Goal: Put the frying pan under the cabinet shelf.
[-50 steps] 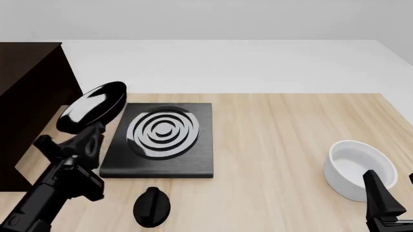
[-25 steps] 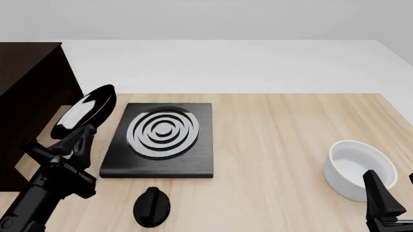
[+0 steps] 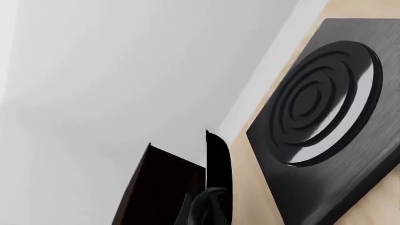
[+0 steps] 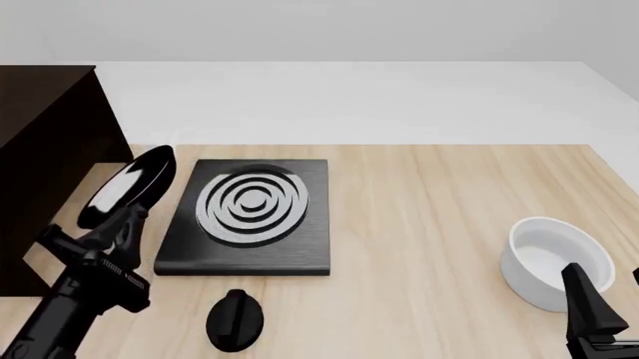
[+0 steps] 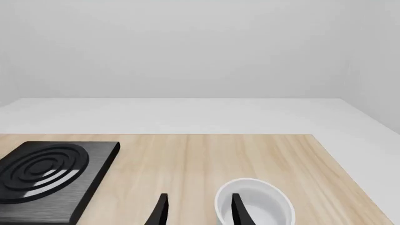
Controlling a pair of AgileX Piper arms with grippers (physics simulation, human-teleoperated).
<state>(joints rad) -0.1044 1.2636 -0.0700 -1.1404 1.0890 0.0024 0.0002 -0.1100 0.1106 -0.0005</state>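
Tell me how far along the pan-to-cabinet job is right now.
Done: the frying pan is off the stove plate, lifted and tilted. In hand: the left gripper holds it beside the cabinet shelf. Left: moving it underneath and releasing. The right gripper sits open, idle, by the bowl.

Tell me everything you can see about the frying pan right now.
The frying pan is round, shallow and glossy black, with a pale reflective inside. It is lifted off the table and tilted steeply on edge, held by its handle in the left gripper. It hangs between the dark cabinet and the stove plate, touching neither as far as shows. In the left wrist view it appears edge-on as a thin black sliver.
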